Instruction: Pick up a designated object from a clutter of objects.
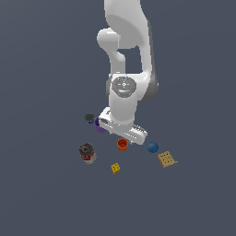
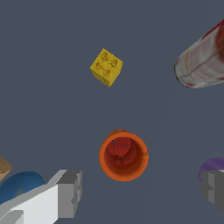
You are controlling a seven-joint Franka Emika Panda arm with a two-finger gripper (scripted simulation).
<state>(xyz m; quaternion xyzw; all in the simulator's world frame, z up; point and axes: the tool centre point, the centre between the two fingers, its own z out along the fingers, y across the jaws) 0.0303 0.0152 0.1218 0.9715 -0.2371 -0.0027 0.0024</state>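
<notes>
Tool (image 2: 142,192) hangs with blocky grey fingers apart above the round-rimmed, tapered orange cup (image 2: 123,156).

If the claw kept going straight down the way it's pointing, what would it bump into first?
Probably the orange cup. In the wrist view it sits open-side up between the claw's two spread fingers, so they look set to pass beside its rim, though depth is hard to judge.

Orange cup (image 2: 123,156), purple cup (image 2: 211,168), yellow studded cube (image 2: 106,67), blue ball (image 1: 152,147), red/grey can (image 1: 87,153).
</notes>
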